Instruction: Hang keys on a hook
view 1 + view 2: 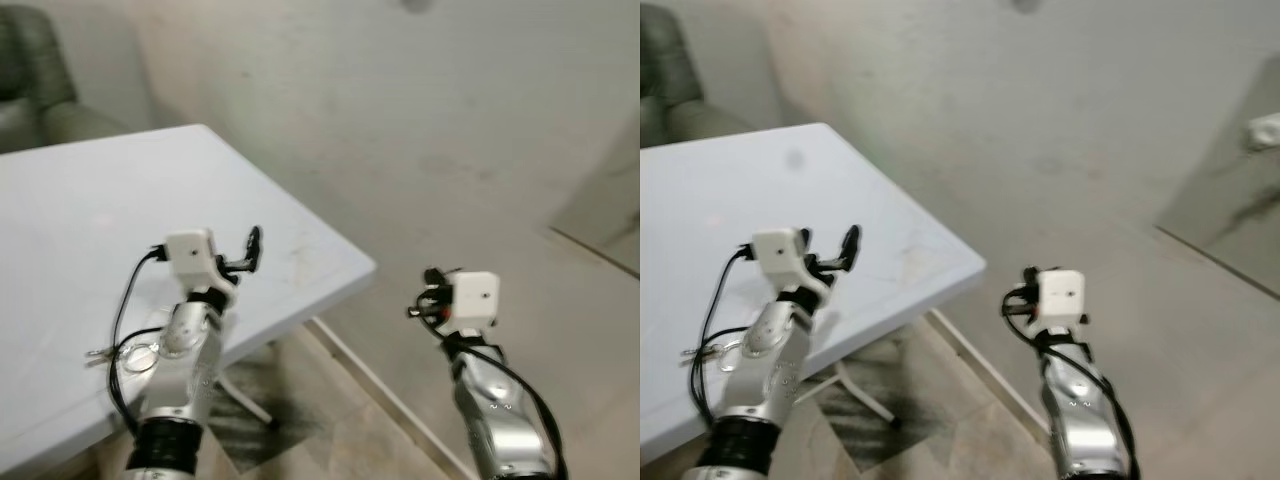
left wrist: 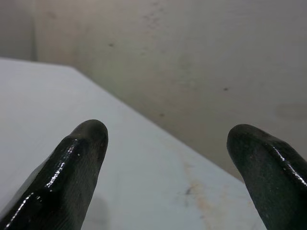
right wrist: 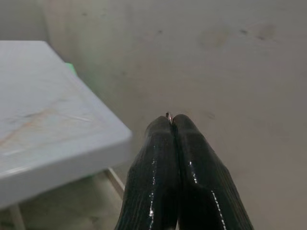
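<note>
Keys [image 1: 125, 354] lie near the front edge of the white table [image 1: 80, 230], one bunch on a ring.

Big to small now: one table against a bare wall [image 1: 420, 120], a dark chair [image 1: 30, 85] behind it. Two arms are up. The left gripper [image 2: 168, 158] hovers over the tabletop, fingers spread wide. The right gripper [image 3: 171, 120] is off the table's corner, fingers pressed together, a tiny metal sliver pinched at the tips.

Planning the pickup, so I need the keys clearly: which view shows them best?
The left eye view: the keys lie on the white table beside the left arm, ring visible. The right eye view shows them too, nearer the picture's edge and crossed by the arm's cable.
</note>
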You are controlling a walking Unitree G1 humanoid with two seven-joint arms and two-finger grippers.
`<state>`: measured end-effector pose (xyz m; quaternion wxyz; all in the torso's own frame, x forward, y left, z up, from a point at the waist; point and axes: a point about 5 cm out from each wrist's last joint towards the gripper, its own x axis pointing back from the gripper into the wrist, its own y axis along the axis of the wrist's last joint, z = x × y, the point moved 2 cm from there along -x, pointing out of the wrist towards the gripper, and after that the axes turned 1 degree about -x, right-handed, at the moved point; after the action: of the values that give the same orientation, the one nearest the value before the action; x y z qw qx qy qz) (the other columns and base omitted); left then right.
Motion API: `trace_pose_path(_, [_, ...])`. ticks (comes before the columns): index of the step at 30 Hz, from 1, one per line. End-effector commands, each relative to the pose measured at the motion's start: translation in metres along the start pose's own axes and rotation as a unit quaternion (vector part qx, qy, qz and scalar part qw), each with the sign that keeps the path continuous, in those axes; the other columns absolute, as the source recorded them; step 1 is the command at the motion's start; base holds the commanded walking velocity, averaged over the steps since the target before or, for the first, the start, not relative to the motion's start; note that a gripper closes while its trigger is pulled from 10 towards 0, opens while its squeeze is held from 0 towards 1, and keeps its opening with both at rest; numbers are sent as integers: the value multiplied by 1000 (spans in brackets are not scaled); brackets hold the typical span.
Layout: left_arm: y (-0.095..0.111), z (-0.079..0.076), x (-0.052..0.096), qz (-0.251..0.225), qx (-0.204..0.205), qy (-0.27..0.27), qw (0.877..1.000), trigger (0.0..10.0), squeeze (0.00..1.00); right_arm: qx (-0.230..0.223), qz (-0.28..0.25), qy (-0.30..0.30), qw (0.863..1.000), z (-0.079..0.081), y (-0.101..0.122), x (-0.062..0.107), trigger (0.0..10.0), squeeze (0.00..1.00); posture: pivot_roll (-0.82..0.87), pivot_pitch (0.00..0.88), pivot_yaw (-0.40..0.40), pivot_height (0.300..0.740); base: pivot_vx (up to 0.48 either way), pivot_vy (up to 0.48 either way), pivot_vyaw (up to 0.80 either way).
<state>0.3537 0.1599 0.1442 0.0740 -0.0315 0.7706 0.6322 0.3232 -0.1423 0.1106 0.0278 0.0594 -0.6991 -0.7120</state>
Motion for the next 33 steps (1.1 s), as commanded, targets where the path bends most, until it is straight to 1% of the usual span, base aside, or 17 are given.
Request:
trace_pose_path(1, [0,-11,-2,3,4,-12,1000,10000,0,6,-7,-12,1000,-10,6,0,10000,0,29,0,-58,740,0,0,-769])
trace_pose_path(18, [-2,-13,-2,7,1,-16,1000,10000,0,6,-7,-14,1000,-10,5,1,10000,0,28,0,-55,740,0,0,-764])
trace_pose_path(21, [0,-13,-2,0,-4,-23,1000,10000,0,5,-7,-14,1000,-10,5,0,10000,0,28,0,-55,740,0,0,-763])
trace_pose_path(22, [0,-14,-2,4,-14,-28,999,10000,0,5,-7,-14,1000,-9,6,0,10000,0,28,0,-55,740,0,0,-763])
trace_pose_path(23, [0,-14,-2,4,-14,-28,999,10000,0,5,-7,-14,1000,-9,6,0,10000,0,28,0,-55,740,0,0,-763])
trace_pose_path(24, [1,-16,-2,1,-20,-37,999,10000,0,5,-8,-14,1000,-9,6,-1,10000,0,29,0,-55,740,0,-266,-763])
trace_pose_path(26, [0,-17,-2,1,-10,-36,999,10000,0,5,-8,-13,1000,-9,6,-1,10000,0,28,0,-54,740,0,-480,-763])
trace_pose_path(29, [0,-17,-2,1,-13,-39,999,10000,0,5,-8,-13,1000,-9,6,-1,10000,0,28,0,-54,740,0,-480,-760])
trace_pose_path(32, [1,-16,-2,-4,9,-30,1000,10000,0,5,-8,-12,1000,-9,5,0,10000,0,28,0,-53,740,0,0,-760])
trace_pose_path(33, [-1,-15,-3,6,2,-23,1000,10000,0,5,-8,-12,1000,-9,5,-1,10000,0,28,0,-53,740,0,0,-763])
